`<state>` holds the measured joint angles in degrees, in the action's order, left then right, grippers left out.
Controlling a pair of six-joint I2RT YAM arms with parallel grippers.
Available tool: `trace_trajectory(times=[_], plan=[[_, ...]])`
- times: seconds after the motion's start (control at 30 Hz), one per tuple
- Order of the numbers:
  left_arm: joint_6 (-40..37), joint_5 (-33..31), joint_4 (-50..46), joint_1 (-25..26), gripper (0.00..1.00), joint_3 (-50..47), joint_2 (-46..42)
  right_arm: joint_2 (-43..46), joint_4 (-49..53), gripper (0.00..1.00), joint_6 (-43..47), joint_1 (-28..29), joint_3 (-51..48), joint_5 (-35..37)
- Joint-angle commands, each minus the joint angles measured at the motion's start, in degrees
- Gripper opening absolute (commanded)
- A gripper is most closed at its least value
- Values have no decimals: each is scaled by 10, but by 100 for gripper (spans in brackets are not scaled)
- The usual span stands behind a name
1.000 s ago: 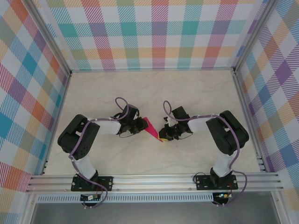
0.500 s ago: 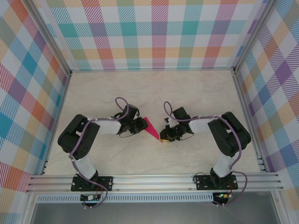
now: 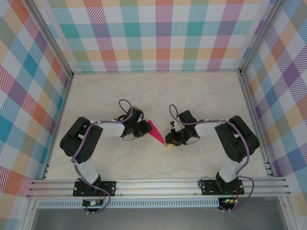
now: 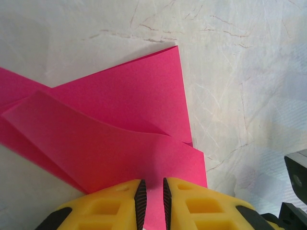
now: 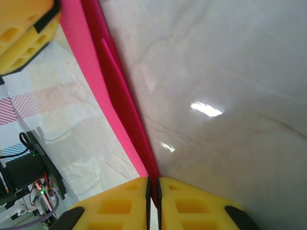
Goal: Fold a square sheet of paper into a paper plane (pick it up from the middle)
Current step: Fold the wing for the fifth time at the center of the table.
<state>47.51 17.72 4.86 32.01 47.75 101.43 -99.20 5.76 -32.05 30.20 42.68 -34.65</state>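
Note:
The magenta-pink paper plane (image 3: 155, 132) lies as a narrow pointed triangle between the two grippers. In the left wrist view its creased layers (image 4: 120, 139) spread flat under me. My left gripper (image 3: 144, 128) sits on its wide end; the fingertips (image 4: 153, 184) stand a narrow gap apart with the paper showing between them. My right gripper (image 3: 169, 140) is at the pointed end. Its pads stand a narrow gap apart around the folded edge of the plane (image 5: 120, 100), seen edge-on. A yellow finger of the left gripper (image 5: 21, 33) shows at the far end.
The marble-patterned table top (image 3: 158, 96) stretches behind the arms to checked walls (image 3: 158, 38). An aluminium rail (image 3: 158, 184) carries both arm bases at the near edge. Free room lies at the back and on both sides.
The right arm has drawn slightly to the right, its gripper still on the plane's pointed end. The left arm and the paper's wide end have stayed put.

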Motion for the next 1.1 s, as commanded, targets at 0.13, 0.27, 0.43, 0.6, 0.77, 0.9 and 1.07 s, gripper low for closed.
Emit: trace_trajectory(times=[0.13,0.27,0.43,0.6,0.77,0.9,1.07], plan=[[7,-43,-52,-1,21,-10,45,-3,79,11,11,-7,-24,39],[6,-40,-51,-1,21,-10,46,18,77,12,12,-5,-18,41],[6,-37,-50,-1,21,-9,49,94,106,16,19,-1,16,72],[7,-35,-48,-1,22,-11,51,89,130,17,26,37,76,101],[7,-33,-49,-1,21,-12,50,15,140,17,33,80,150,106],[7,-32,-49,-1,21,-13,50,-38,143,16,37,88,185,98],[7,-32,-51,-1,21,-11,51,-74,155,15,46,92,204,90]])
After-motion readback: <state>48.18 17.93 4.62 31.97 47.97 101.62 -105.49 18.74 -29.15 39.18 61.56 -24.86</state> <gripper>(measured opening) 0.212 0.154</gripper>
